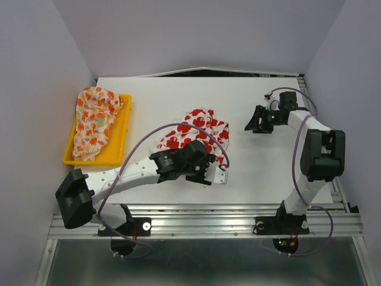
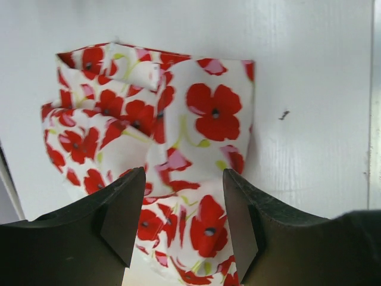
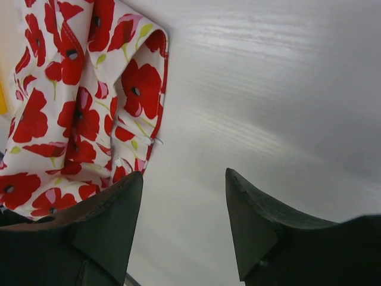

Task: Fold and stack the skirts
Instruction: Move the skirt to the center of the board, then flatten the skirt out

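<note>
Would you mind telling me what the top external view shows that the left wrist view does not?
Only the top external view shows the yellow tray holding the cream skirt, and the right gripper, open over the table. Only the left wrist view shows the layered folds of the red-flowered skirt close up. Both show that skirt lying on the white table with the open left gripper at its near edge.

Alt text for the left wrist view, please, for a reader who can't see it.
A bunched red-flowered skirt lies on a white table. The left end effector fills the bottom edge, its two dark fingers open, with the cloth showing between them.
</note>
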{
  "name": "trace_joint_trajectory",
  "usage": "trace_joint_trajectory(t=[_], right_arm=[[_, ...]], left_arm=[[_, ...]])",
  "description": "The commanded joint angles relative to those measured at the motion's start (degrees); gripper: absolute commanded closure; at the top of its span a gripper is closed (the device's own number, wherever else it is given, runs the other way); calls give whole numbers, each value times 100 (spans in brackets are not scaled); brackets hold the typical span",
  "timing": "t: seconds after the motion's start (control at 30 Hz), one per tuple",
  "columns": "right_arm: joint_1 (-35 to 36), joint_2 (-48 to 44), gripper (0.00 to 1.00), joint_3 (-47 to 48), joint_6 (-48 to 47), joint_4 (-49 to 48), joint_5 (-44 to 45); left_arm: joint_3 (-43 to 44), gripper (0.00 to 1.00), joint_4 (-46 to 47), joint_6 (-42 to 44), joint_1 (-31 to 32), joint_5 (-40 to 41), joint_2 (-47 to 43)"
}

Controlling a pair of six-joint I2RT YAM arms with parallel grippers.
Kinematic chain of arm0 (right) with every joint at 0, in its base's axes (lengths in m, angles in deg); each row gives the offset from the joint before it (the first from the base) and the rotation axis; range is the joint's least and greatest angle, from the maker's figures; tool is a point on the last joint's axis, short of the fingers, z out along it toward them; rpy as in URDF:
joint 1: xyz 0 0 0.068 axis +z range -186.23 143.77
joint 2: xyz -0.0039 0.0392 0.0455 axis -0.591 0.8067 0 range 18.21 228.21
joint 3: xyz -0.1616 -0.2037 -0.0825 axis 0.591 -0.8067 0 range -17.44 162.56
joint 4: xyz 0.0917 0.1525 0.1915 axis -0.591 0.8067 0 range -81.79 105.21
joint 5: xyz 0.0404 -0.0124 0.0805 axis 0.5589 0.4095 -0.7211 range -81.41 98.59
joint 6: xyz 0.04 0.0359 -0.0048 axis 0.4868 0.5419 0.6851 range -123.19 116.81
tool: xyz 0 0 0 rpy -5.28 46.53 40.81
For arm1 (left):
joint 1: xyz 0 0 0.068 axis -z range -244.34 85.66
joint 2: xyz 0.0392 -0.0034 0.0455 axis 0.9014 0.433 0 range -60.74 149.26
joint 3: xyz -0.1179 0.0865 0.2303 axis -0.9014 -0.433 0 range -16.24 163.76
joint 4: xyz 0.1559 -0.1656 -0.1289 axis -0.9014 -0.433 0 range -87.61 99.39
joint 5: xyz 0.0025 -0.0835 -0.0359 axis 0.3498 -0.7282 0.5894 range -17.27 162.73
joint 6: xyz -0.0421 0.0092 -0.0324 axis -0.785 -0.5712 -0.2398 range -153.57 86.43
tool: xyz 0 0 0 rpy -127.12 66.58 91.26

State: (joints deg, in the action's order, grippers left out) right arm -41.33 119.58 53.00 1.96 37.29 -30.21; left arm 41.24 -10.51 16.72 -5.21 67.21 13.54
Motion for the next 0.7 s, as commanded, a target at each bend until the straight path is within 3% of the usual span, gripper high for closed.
trace_joint_trajectory(t=[0.0,0.27,0.4,0.67], right_arm=[[395,409,37,558,566,-964,-31],[827,1543,37,1428,839,-1423,128],[1160,2070,39,1832,795,-1546,206],[1345,2818,40,2334,883,-1581,576]], left_arm=[[-228,35,197,34,361,235,454],[-61,39,57,535,564,-300,1027],[175,50,-198,728,547,-459,1535],[221,54,-146,693,11,-758,1643]])
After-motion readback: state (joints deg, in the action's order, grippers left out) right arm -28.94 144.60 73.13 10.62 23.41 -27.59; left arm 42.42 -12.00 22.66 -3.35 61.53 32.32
